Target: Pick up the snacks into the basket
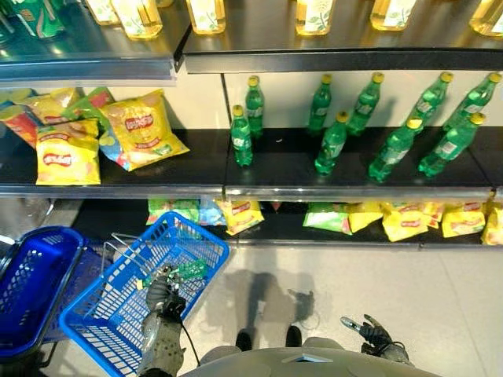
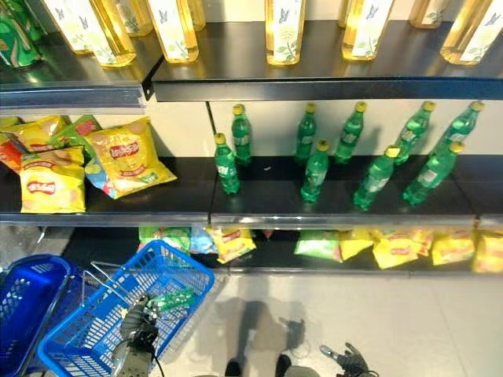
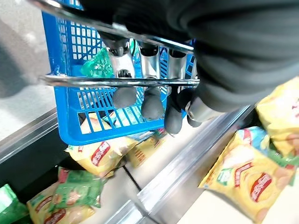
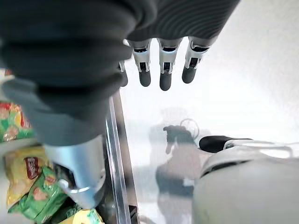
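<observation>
My left hand [image 1: 163, 292] is curled round the wire handle [image 3: 93, 80] of a blue plastic basket [image 1: 118, 314], which hangs low in front of the shelves at the lower left. A green bottle [image 1: 185, 269] lies inside the basket against its far wall. Yellow and green snack bags [image 1: 144, 129] are piled on the left of the middle shelf. More of them [image 1: 405, 221] line the bottom shelf. Low on the right, my right hand [image 1: 372, 333] hangs over the floor with its fingers [image 4: 161, 70] straight, holding nothing.
A second, darker blue basket [image 1: 31, 283] stands left of mine. Green bottles [image 1: 330, 145] stand on the right of the middle shelf, and yellow bottles [image 1: 206, 14] on the top shelf. Grey floor [image 1: 377, 275] lies before the shelving.
</observation>
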Available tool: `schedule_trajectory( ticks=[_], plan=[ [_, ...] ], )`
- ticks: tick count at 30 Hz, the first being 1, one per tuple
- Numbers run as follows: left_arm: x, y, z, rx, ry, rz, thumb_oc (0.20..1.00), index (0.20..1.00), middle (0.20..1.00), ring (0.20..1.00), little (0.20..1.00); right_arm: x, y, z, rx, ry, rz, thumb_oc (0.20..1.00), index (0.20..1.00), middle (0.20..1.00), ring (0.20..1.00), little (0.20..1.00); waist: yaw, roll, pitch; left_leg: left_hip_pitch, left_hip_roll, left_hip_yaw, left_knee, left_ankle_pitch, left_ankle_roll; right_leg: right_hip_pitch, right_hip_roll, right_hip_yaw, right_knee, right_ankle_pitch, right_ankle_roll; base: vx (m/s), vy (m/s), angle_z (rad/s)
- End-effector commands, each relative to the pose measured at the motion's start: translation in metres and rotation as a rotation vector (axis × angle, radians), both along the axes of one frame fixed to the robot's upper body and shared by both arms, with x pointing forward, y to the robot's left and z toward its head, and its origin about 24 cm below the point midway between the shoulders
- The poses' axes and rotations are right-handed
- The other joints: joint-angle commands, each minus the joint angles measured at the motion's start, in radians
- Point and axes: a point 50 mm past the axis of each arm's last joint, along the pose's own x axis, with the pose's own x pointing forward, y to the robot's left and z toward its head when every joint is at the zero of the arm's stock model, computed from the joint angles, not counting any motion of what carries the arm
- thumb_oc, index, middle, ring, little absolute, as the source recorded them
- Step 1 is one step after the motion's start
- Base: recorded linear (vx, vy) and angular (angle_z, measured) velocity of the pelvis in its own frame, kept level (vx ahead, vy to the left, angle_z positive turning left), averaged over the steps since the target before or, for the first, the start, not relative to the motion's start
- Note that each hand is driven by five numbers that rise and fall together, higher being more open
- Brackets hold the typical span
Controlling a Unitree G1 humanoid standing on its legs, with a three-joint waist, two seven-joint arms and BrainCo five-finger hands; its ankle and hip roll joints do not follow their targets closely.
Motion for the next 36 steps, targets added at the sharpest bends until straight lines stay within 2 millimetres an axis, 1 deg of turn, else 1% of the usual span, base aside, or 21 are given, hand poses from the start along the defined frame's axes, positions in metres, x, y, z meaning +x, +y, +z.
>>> schedule_trajectory(
  ticks=[1, 3, 4, 5, 7, 9, 12, 13, 15, 17, 18, 19, 21, 22, 24, 27, 28, 29, 32, 33, 36],
  plan=[
    [0.049, 0.015, 0.059, 0.129, -0.339, 0.006, 0.2, 0.2, 0.2, 0.2, 0.2, 0.001, -0.014, 0.004, -0.053, 0.001, 0.007, 1.0, 1.0, 1.0, 1.0, 1.0, -0.011, -0.06, -0.021, -0.111, 0.047, 0.124, 0.098, 0.012, -0.054, 0.003, -0.094, -0.004, -0.057, 0.104, 0.144, -0.16, 0.216, 0.44],
    [0.05, 0.016, 0.06, 0.138, -0.34, 0.006, 0.2, 0.2, 0.2, 0.2, 0.2, 0.002, -0.015, 0.004, -0.056, 0.002, 0.005, 1.0, 1.0, 1.0, 1.0, 1.0, -0.012, -0.067, -0.023, -0.107, 0.072, 0.106, 0.111, 0.003, -0.059, 0.005, -0.11, -0.003, -0.06, 0.106, 0.149, -0.02, 0.178, 0.19],
    [0.05, 0.02, 0.062, 0.153, -0.338, 0.02, 0.2, 0.2, 0.2, 0.2, 0.2, 0.0, -0.013, 0.004, -0.045, -0.009, 0.007, 1.0, 1.0, 1.0, 1.0, 1.0, -0.023, -0.073, -0.04, -0.093, 0.176, 0.078, 0.098, 0.034, -0.08, -0.002, -0.143, 0.007, -0.049, 0.1, 0.161, 0.03, 0.18, -0.02],
    [0.05, 0.02, 0.062, 0.153, -0.337, 0.021, 0.2, 0.2, 0.2, 0.2, 0.2, 0.0, -0.013, 0.004, -0.045, -0.009, 0.008, 1.0, 1.0, 1.0, 1.0, 1.0, -0.025, -0.071, -0.039, -0.091, 0.178, 0.076, 0.097, 0.034, -0.082, 0.0, -0.141, 0.005, -0.046, 0.097, 0.161, 0.09, 0.366, 0.03],
    [0.049, 0.024, 0.063, 0.167, -0.332, 0.018, 0.2, 0.2, 0.2, 0.2, 0.2, -0.001, -0.013, 0.005, -0.036, -0.028, 0.013, 1.0, 1.0, 1.0, 1.0, 1.0, -0.043, -0.045, -0.052, -0.074, 0.279, 0.018, 0.014, 0.119, -0.126, -0.006, -0.157, 0.009, -0.014, 0.063, 0.173, 0.13, 0.392, 0.17],
    [0.05, 0.024, 0.063, 0.172, -0.331, 0.017, 0.2, 0.2, 0.2, 0.2, 0.2, -0.003, -0.014, 0.005, -0.035, -0.034, 0.004, 1.0, 1.0, 1.0, 1.0, 1.0, -0.053, -0.033, -0.051, -0.068, 0.303, 0.008, -0.025, 0.141, -0.142, -0.002, -0.165, 0.013, 0.006, 0.046, 0.182, 0.08, 0.342, 0.22],
    [0.053, 0.02, 0.061, 0.163, -0.323, -0.003, 0.2, 0.2, 0.2, 0.2, 0.2, 0.005, -0.013, 0.009, -0.025, -0.089, -0.034, 1.0, 1.0, 1.0, 1.0, 1.0, -0.068, -0.023, -0.047, -0.053, 0.248, 0.05, -0.048, 0.084, -0.143, -0.008, -0.248, 0.014, 0.02, 0.084, 0.228, 0.07, 0.404, 0.26],
    [0.053, 0.02, 0.061, 0.163, -0.323, -0.003, 0.2, 0.2, 0.2, 0.2, 0.2, 0.005, -0.013, 0.009, -0.025, -0.089, -0.034, 1.0, 1.0, 1.0, 1.0, 1.0, -0.068, -0.023, -0.047, -0.053, 0.248, 0.05, -0.048, 0.084, -0.143, -0.008, -0.248, 0.014, 0.02, 0.084, 0.228, 0.09, 0.408, 0.08],
    [0.053, 0.023, 0.064, 0.183, -0.34, -0.016, 0.2, 0.2, 0.2, 0.2, 0.2, 0.014, -0.01, 0.011, -0.01, -0.124, -0.045, 1.0, 1.0, 1.0, 1.0, 1.0, -0.054, -0.047, -0.033, -0.037, 0.174, 0.081, -0.024, 0.024, -0.107, -0.008, -0.315, 0.048, -0.015, 0.168, 0.257, 0.08, 0.435, -0.26],
    [0.051, 0.024, 0.066, 0.188, -0.351, -0.017, 0.2, 0.2, 0.2, 0.2, 0.2, 0.016, -0.007, 0.011, 0.0, -0.129, -0.042, 1.0, 1.0, 1.0, 1.0, 1.0, -0.045, -0.053, -0.031, -0.041, 0.151, 0.091, -0.006, 0.004, -0.095, -0.012, -0.341, 0.049, -0.029, 0.195, 0.267, 0.05, 0.285, -0.42],
    [0.05, 0.025, 0.066, 0.193, -0.354, -0.023, 0.2, 0.2, 0.2, 0.2, 0.2, 0.018, -0.005, 0.01, 0.009, -0.131, -0.04, 1.0, 1.0, 1.0, 1.0, 1.0, -0.04, -0.063, -0.029, -0.042, 0.115, 0.107, 0.018, -0.028, -0.076, -0.02, -0.376, 0.052, -0.031, 0.253, 0.276, 0.05, 0.211, -0.54],
    [0.05, 0.025, 0.066, 0.193, -0.354, -0.023, 0.2, 0.2, 0.2, 0.2, 0.2, 0.018, -0.005, 0.01, 0.009, -0.131, -0.04, 1.0, 1.0, 1.0, 1.0, 1.0, -0.039, -0.063, -0.029, -0.042, 0.115, 0.108, 0.019, -0.029, -0.076, -0.02, -0.377, 0.052, -0.031, 0.253, 0.277, 0.1, 0.353, -0.48],
    [0.053, 0.027, 0.071, 0.209, -0.372, -0.044, 0.2, 0.2, 0.2, 0.2, 0.2, 0.019, -0.006, 0.01, 0.016, -0.135, -0.058, 1.0, 1.0, 1.0, 1.0, 1.0, -0.038, -0.068, -0.017, -0.043, 0.081, 0.112, 0.021, -0.039, -0.054, -0.038, -0.411, 0.036, -0.006, 0.361, 0.283, 0.06, 0.237, -0.13],
    [0.053, 0.027, 0.071, 0.209, -0.372, -0.044, 0.2, 0.2, 0.2, 0.2, 0.2, 0.019, -0.006, 0.01, 0.016, -0.135, -0.058, 1.0, 1.0, 1.0, 1.0, 1.0, -0.038, -0.068, -0.017, -0.043, 0.081, 0.112, 0.021, -0.039, -0.054, -0.038, -0.411, 0.037, -0.006, 0.361, 0.283, 0.09, 0.246, -0.01],
    [0.047, 0.026, 0.068, 0.209, -0.363, -0.05, 0.2, 0.2, 0.2, 0.2, 0.2, 0.017, -0.008, 0.01, 0.007, -0.13, -0.049, 1.0, 1.0, 1.0, 1.0, 1.0, -0.032, -0.059, -0.012, -0.013, 0.047, 0.129, -0.022, -0.035, -0.033, -0.044, -0.447, -0.019, -0.006, 0.451, 0.289, 0.12, 0.31, -0.05],
    [0.038, 0.025, 0.061, 0.2, -0.327, -0.05, 0.2, 0.2, 0.2, 0.2, 0.2, 0.016, -0.008, 0.01, 0.004, -0.118, -0.031, 1.0, 1.0, 1.0, 1.0, 1.0, -0.014, -0.039, -0.008, 0.0, 0.021, 0.151, -0.048, -0.036, -0.016, -0.07, -0.461, -0.119, 0.021, 0.443, 0.29, 0.06, 0.306, -0.3],
    [0.036, 0.022, 0.058, 0.189, -0.318, -0.057, 0.2, 0.2, 0.2, 0.2, 0.2, 0.015, -0.009, 0.009, 0.006, -0.11, -0.029, 1.0, 1.0, 1.0, 1.0, 1.0, -0.01, -0.026, -0.001, -0.001, 0.018, 0.152, -0.048, -0.037, -0.006, -0.079, -0.446, -0.142, 0.072, 0.401, 0.278, 0.0, 0.345, -0.62],
    [0.036, 0.019, 0.057, 0.18, -0.316, -0.068, 0.2, 0.2, 0.2, 0.2, 0.2, 0.015, -0.009, 0.01, 0.008, -0.112, -0.026, 1.0, 1.0, 1.0, 1.0, 1.0, -0.018, -0.016, 0.001, -0.011, 0.01, 0.15, -0.048, -0.032, 0.006, -0.106, -0.401, -0.111, 0.127, 0.34, 0.258, 0.01, 0.303, -0.59],
    [0.039, 0.014, 0.057, 0.16, -0.334, -0.086, 0.2, 0.2, 0.2, 0.2, 0.2, 0.013, -0.008, 0.009, 0.022, -0.117, -0.031, 1.0, 1.0, 1.0, 1.0, 1.0, -0.046, -0.003, 0.008, -0.012, -0.009, 0.132, -0.048, -0.019, 0.015, -0.132, -0.184, -0.02, 0.163, 0.166, 0.202, 0.06, 0.168, -0.23],
    [0.04, 0.012, 0.056, 0.156, -0.333, -0.093, 0.2, 0.2, 0.2, 0.2, 0.2, 0.011, -0.007, 0.008, 0.026, -0.114, -0.03, 1.0, 1.0, 1.0, 1.0, 1.0, -0.058, -0.004, 0.004, -0.016, -0.019, 0.125, -0.048, -0.013, 0.016, -0.139, -0.109, -0.004, 0.156, 0.132, 0.178, 0.09, 0.078, 0.01],
    [0.041, 0.008, 0.056, 0.157, -0.331, -0.107, 0.2, 0.2, 0.2, 0.2, 0.2, 0.004, -0.007, 0.007, 0.027, -0.103, -0.039, 1.0, 1.0, 1.0, 1.0, 1.0, -0.072, -0.017, -0.008, -0.014, -0.046, 0.107, -0.048, -0.017, 0.016, -0.111, -0.029, 0.034, 0.06, 0.095, 0.137, 0.09, 0.017, 0.57]
  ],
)
